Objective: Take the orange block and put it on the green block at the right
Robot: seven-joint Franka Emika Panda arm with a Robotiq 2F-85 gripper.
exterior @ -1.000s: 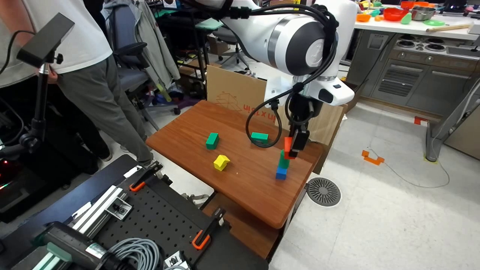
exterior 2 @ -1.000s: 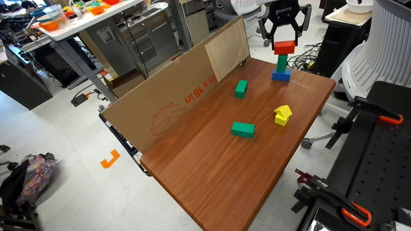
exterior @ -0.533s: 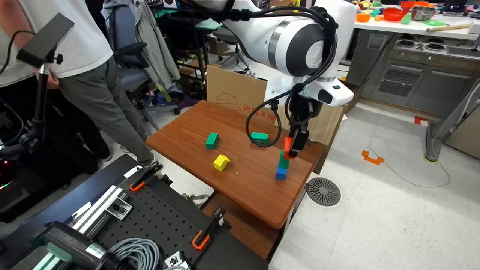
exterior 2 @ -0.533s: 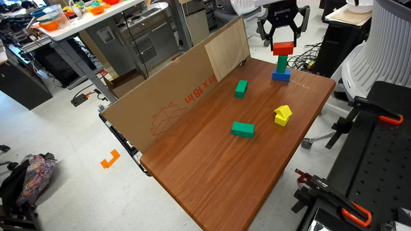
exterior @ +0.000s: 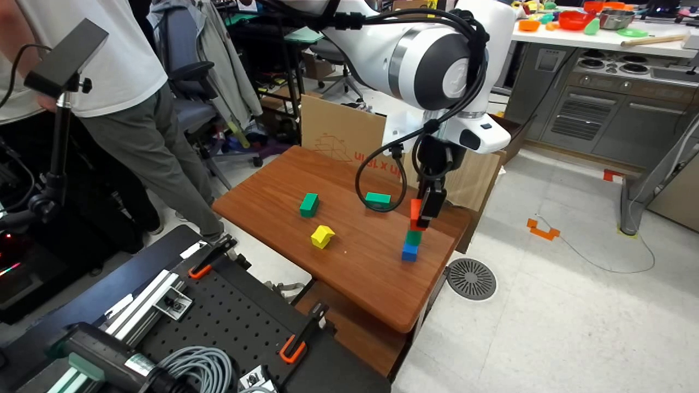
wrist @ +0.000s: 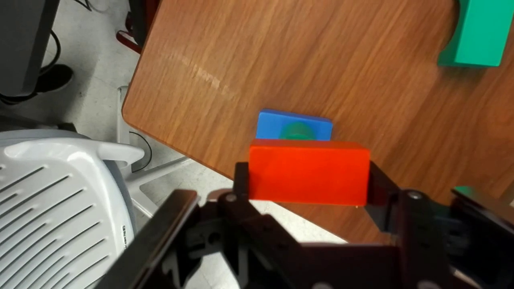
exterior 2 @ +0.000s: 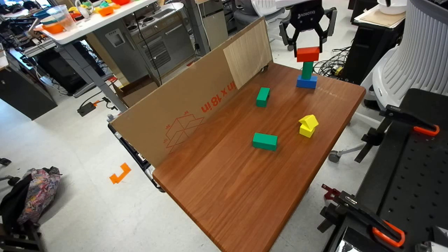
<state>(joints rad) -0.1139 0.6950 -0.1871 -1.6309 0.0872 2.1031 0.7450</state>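
Observation:
The orange block [exterior 2: 308,54] lies level in my gripper [exterior: 424,217], with a finger at each end; it also shows in both the other exterior view [exterior: 415,214] and the wrist view [wrist: 309,173]. The green block [exterior 2: 307,70] stands upright on the blue block [exterior 2: 306,82] near the table corner. It also shows in an exterior view [exterior: 413,238], and in the wrist view only a rounded bit of it [wrist: 298,131] shows past the orange block. The orange block is right over the green block. I cannot tell whether they touch.
Two wider green blocks [exterior 2: 265,141] [exterior 2: 263,97] and stacked yellow blocks [exterior 2: 308,126] stand on the brown table [exterior 2: 224,196]. A cardboard panel [exterior 2: 196,94] runs along one table edge. A black perforated bench [exterior: 235,305] stands beside the table.
My gripper has shifted slightly with the orange block, a little left in both exterior views and at about the same height over the green block. The stack below has not moved.

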